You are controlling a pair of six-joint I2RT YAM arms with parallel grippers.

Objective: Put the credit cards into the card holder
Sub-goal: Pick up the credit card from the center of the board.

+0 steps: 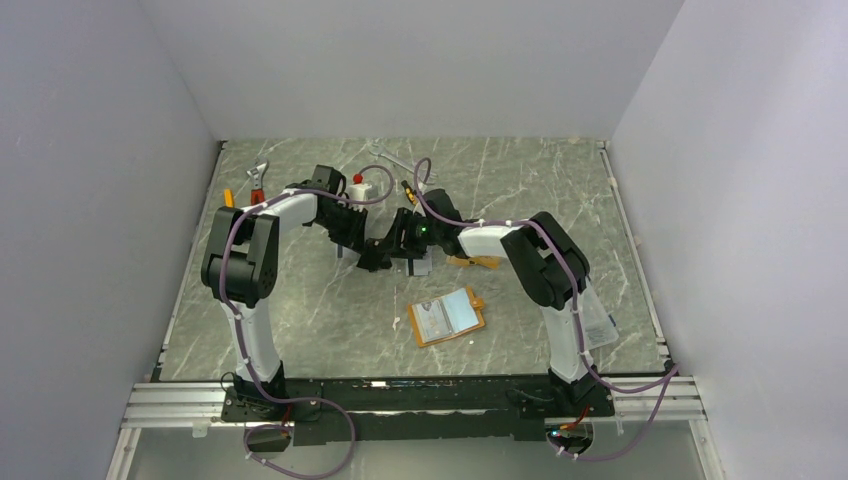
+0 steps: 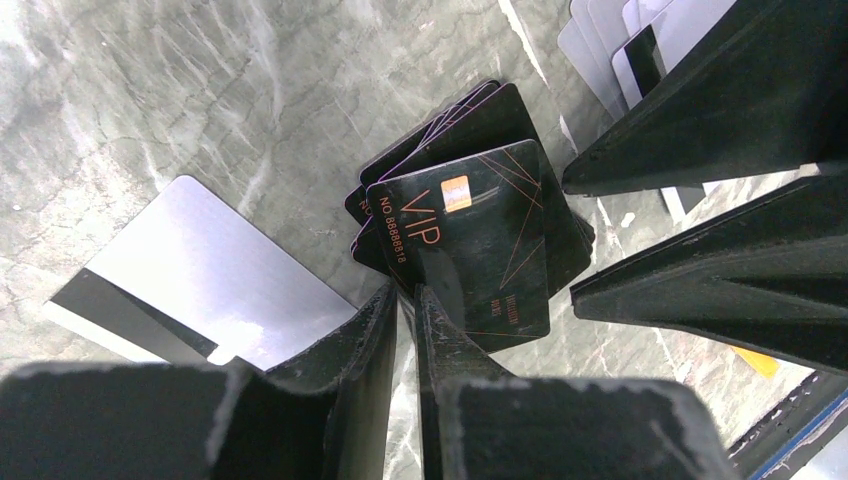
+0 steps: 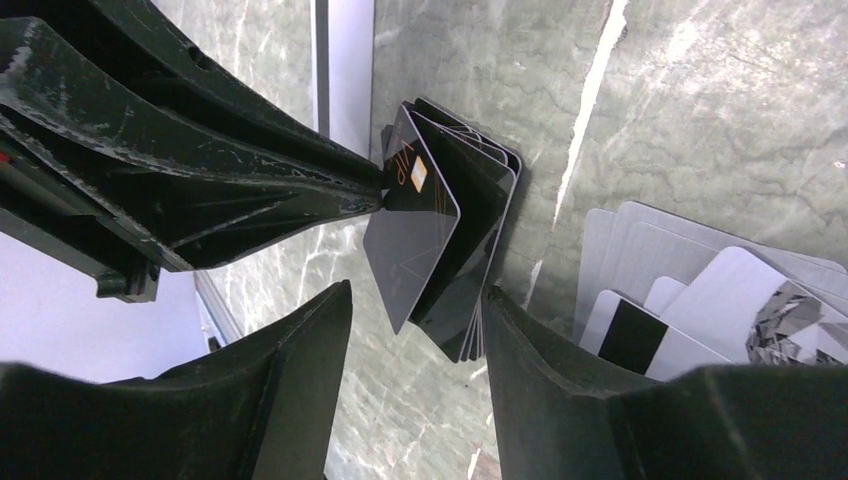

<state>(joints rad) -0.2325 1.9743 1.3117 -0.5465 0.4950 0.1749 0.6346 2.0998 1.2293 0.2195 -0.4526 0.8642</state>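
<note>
A fanned stack of black credit cards (image 2: 500,130) lies on the marble table. Its top card, black with orange "VIP" lettering (image 2: 480,235), is tilted up off the stack. My left gripper (image 2: 405,298) is shut on that card's near edge; the right wrist view shows its tips (image 3: 383,190) pinching it. My right gripper (image 3: 415,300) stands open astride the stack, with one finger (image 3: 520,330) against the stack's edge. The card holder (image 1: 447,317) lies open and orange, nearer the arm bases, apart from both grippers. Silver-grey cards with black stripes lie beside the stack (image 3: 690,290) and as a single card (image 2: 200,265).
A flat orange thing (image 1: 476,262) lies right of the grippers. Hand tools (image 1: 258,182) and a small white bottle with a red cap (image 1: 360,186) sit toward the back. Grey walls enclose the table on three sides.
</note>
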